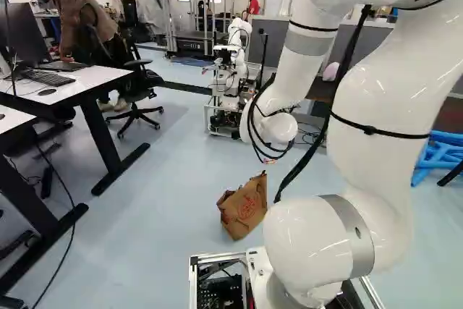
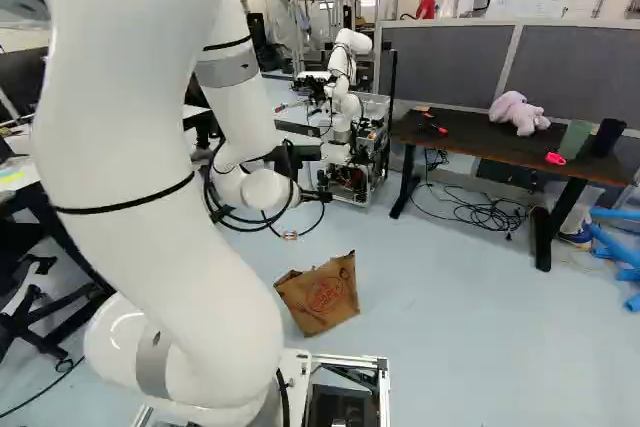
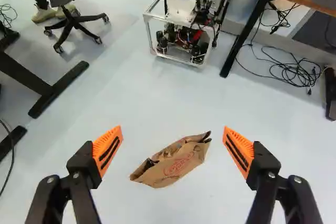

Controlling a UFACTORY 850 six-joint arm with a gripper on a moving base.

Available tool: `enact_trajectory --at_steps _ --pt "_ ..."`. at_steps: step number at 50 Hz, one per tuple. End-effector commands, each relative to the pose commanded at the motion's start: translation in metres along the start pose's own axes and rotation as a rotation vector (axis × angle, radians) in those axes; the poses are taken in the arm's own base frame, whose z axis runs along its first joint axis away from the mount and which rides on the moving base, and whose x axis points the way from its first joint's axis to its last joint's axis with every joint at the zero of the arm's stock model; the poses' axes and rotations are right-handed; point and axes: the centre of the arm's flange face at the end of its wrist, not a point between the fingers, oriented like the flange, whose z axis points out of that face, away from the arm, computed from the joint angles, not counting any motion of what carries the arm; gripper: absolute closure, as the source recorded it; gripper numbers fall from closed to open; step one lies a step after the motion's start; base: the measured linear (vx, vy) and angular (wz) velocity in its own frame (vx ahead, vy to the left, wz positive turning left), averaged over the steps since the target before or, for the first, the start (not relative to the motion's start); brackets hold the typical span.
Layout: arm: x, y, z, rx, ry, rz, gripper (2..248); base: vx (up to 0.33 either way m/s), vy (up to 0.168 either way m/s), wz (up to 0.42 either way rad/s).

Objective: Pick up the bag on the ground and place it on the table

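Pincer (image 3: 172, 128) is standing wide open, its orange pads (image 3: 107, 151) facing each other and gripping nothing. Between them in the wrist view, apart from both, a crumpled brown paper bag (image 2: 322, 295) is lying on the pale floor (image 2: 450, 347); its mouth seems to be gaping slightly, though its inside is hard to make out. At the right of the right base view, a dark tabletop (image 2: 455, 139) is bearing a pink plush toy (image 2: 518, 113).
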Motion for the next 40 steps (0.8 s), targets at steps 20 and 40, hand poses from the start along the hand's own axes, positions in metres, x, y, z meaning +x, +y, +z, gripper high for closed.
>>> enact_trajectory --at_steps 20,40 --pt "-0.002 0.000 0.037 0.007 -0.087 -0.007 3 0.000 0.000 0.000" --pt "-0.002 0.001 0.077 0.007 -0.141 -0.005 3 0.000 0.000 0.000"
